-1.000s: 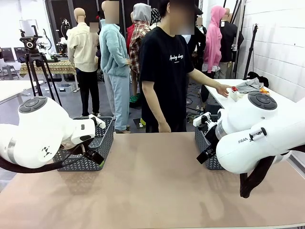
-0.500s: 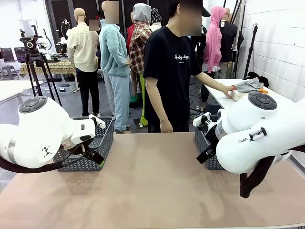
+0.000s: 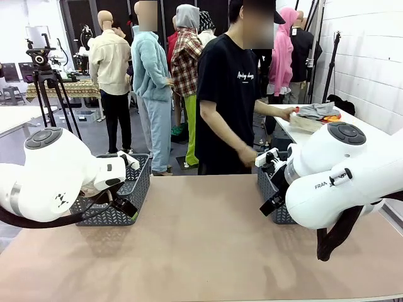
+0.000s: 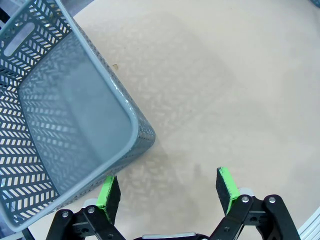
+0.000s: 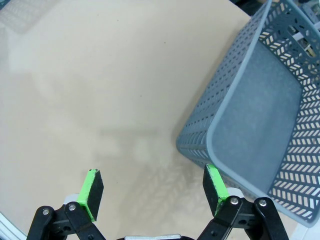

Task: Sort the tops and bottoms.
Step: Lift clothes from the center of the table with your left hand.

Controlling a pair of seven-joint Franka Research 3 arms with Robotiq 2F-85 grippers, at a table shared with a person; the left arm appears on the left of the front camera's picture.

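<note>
Between the green pads of the left gripper (image 4: 167,188) nothing was held; its jaws were spread wide over bare tabletop. Just beside its left pad, the rounded corner of the left basket (image 4: 122,100), a dark grey lattice bin, was seen, apart from the pad and with nothing visible inside it. The right gripper (image 5: 154,189) was likewise found released, its jaws wide and nothing between them, with the corner of the right basket (image 5: 220,125) close to one pad; whether they touched could not be told. From the front, both arms were seen reaching in from the sides of the tan table (image 3: 201,245), each gripper beside its own basket, and the two baskets were set well apart at the table's far corners.

Beyond the far edge a person (image 3: 227,94) in a black T-shirt was turned toward a white side table (image 3: 364,124) at the robot's right. One hand (image 3: 287,114) was stretched out to the pile of garments (image 3: 315,114) lying there: a light grey piece (image 3: 320,109) was seen on top, a sliver of orange-red (image 3: 335,116) at its edge, and a pale cloth (image 3: 305,123) beneath.
</note>
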